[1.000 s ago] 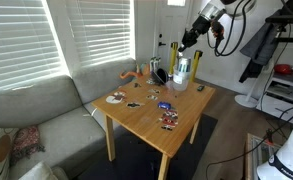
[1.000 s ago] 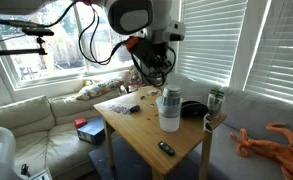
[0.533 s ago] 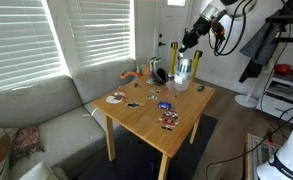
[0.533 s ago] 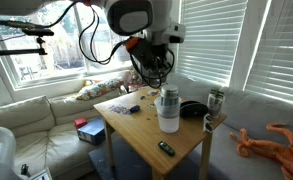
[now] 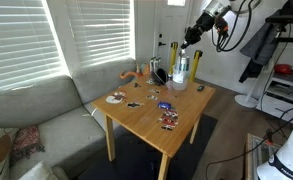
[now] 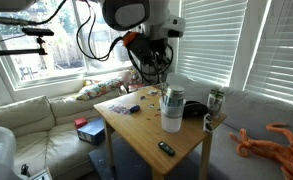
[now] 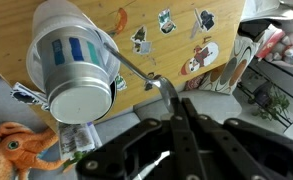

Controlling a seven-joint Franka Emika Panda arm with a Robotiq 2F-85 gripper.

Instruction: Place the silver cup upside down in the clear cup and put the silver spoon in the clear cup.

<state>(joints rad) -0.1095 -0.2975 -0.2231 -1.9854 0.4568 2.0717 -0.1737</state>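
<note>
Wrist view, left to right: an orange plush octopus point(image 7: 16, 145) lay off the bench, below the clear cup. The clear cup point(image 7: 54, 20) stood on the wooden bench point(image 7: 181, 42). The silver cup point(image 7: 83, 103) was already seated in it upside down, flat base up and poking past the clear cup's rim. Next came the silver spoon point(image 7: 131, 67), its thin shaft slanting from the end effector point(image 7: 171, 105) toward the clear cup. Its far end crossed the clear cup's wall; contact there couldn't be told. The end effector was pressed together, pinching one end of the spoon, up beside the clear cup. Small stickers point(image 7: 201, 55) lay on the bench beyond the clear cup. Both exterior views showed the arm hanging above the clear cup point(image 5: 182, 72) point(image 6: 172, 112).

Judged: cup half done, step in hand is spoon into the clear cup. The gap between the silver cup and the clear wall looked tight. Best to tip the spoon close to upright, aim its free end at that gap just inside the rim and lower slowly. Let go only once the end is well inside. Risks: the spoon lands on the silver base and slides off, or a sideways push topples the clear cup.
</note>
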